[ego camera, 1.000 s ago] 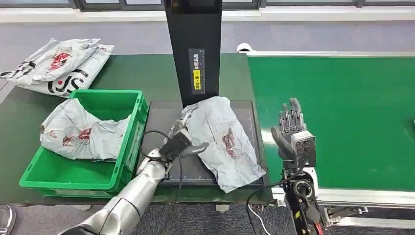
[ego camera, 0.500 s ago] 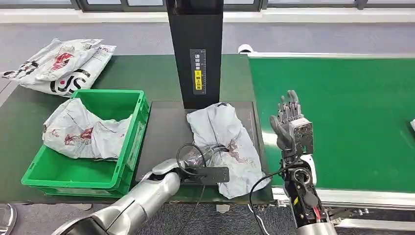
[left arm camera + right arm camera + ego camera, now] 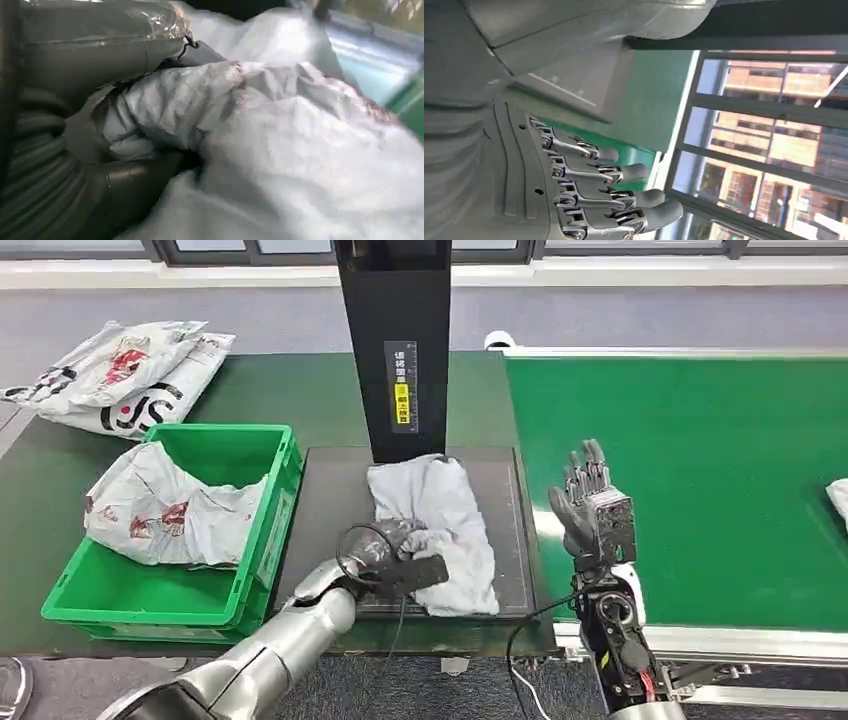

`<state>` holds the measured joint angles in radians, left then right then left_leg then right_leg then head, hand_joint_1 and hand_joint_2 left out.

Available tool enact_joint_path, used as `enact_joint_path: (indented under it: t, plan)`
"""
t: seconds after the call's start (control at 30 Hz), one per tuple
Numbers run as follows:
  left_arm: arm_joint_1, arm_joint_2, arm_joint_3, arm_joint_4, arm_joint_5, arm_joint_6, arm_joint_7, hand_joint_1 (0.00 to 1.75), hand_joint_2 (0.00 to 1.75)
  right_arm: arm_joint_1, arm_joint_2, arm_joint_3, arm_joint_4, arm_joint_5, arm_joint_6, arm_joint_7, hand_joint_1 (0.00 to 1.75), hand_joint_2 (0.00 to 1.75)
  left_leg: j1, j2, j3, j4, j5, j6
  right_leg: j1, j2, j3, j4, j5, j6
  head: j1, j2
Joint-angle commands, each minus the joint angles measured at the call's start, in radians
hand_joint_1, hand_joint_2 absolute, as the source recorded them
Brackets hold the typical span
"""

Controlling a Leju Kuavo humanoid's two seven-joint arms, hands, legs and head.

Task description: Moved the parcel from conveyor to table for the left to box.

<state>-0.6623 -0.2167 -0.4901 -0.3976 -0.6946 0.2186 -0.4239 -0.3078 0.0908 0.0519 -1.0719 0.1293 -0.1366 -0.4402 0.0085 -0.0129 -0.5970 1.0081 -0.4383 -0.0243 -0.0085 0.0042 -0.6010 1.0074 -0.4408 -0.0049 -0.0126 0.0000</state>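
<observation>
Grey crumpled plastic is bunched in the left hand (image 3: 385,562), whose thumb and fingers (image 3: 125,185) pinch a fold of the parcel (image 3: 440,525) at its left side; the left wrist view shows the film gathered tightly between them. A second ago this hand lay along the parcel's left side with the bag spread wide and its corner hanging over the front of the black scale plate (image 3: 330,480). Since then the hand has closed on the bag's left side, and the bag has drawn in narrower and shifted left, so it now lies wholly on the plate. I judge that the handover to the tabletop is done and the left arm's part has begun: it has a hold, and what remains is the lift and the carry to the green crate (image 3: 265,445) just beside the plate on the left, where another grey parcel (image 3: 160,510) already lies.

The right hand (image 3: 590,505) stands upright at the near edge of the green conveyor (image 3: 700,470), fingers spread and holding nothing, much as it was before. Further along the belt, at the far right edge, a pale corner of another bag (image 3: 838,498) has come into sight. Beyond the plate rises the black post (image 3: 395,340), and at the far left of the tabletop (image 3: 290,385) lie more bags (image 3: 120,375).
</observation>
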Motion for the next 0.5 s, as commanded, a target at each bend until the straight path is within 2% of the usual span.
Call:
enact_joint_path:
  t: [0.03, 0.1, 0.13, 0.17, 0.27, 0.5]
  plan:
    - [-0.008, 0.038, 0.241, -0.315, 0.118, 0.08, -0.06, 1.75, 1.75, -0.049, -0.016, 0.053, 0.087, -0.023, -0.003, -0.026, 0.0, 1.75, 0.0, 0.003, -0.001, -0.001, 0.0, 0.002, 0.0, 0.001, -0.001, -0.002, 0.001, 0.001, 0.0, 0.0]
    - [-0.019, 0.065, 0.257, -0.471, 0.06, 0.225, 0.003, 1.75, 1.75, -0.034, 0.003, 0.045, 0.061, -0.015, -0.021, -0.024, 0.0, 1.75, 0.0, 0.003, -0.003, 0.001, -0.001, 0.001, 0.0, 0.002, -0.003, 0.0, 0.001, 0.001, 0.0, 0.0]
    - [-0.017, 0.077, 0.255, -0.523, 0.056, 0.199, 0.039, 1.75, 1.75, -0.029, 0.006, 0.044, 0.049, -0.01, -0.021, -0.019, 0.0, 1.75, 0.001, 0.004, -0.004, 0.002, -0.001, 0.001, 0.001, 0.003, -0.004, 0.001, 0.001, 0.0, 0.0, 0.0]
    - [-0.023, 0.09, 0.26, -0.554, -0.032, 0.312, 0.073, 1.75, 1.75, -0.02, 0.009, 0.039, 0.037, -0.006, -0.026, -0.014, 0.0, 1.75, 0.0, 0.003, -0.006, 0.002, -0.001, 0.001, 0.001, 0.002, -0.005, 0.002, 0.0, 0.0, 0.0, 0.0]
    - [-0.029, 0.114, 0.305, -0.552, -0.179, 0.449, 0.149, 1.75, 1.75, -0.004, 0.021, 0.021, 0.018, 0.009, -0.038, -0.008, 0.0, 1.75, 0.0, 0.003, -0.004, 0.0, -0.001, 0.0, 0.0, 0.003, -0.005, 0.001, 0.0, 0.0, 0.0, 0.0]
    - [-0.024, 0.109, 0.325, -0.529, -0.183, 0.456, 0.125, 1.75, 1.75, 0.001, 0.023, 0.01, 0.01, 0.015, -0.034, -0.007, 0.0, 1.75, 0.0, 0.003, -0.003, 0.0, 0.0, 0.001, 0.0, 0.003, -0.004, 0.0, 0.0, 0.0, 0.0, 0.0]
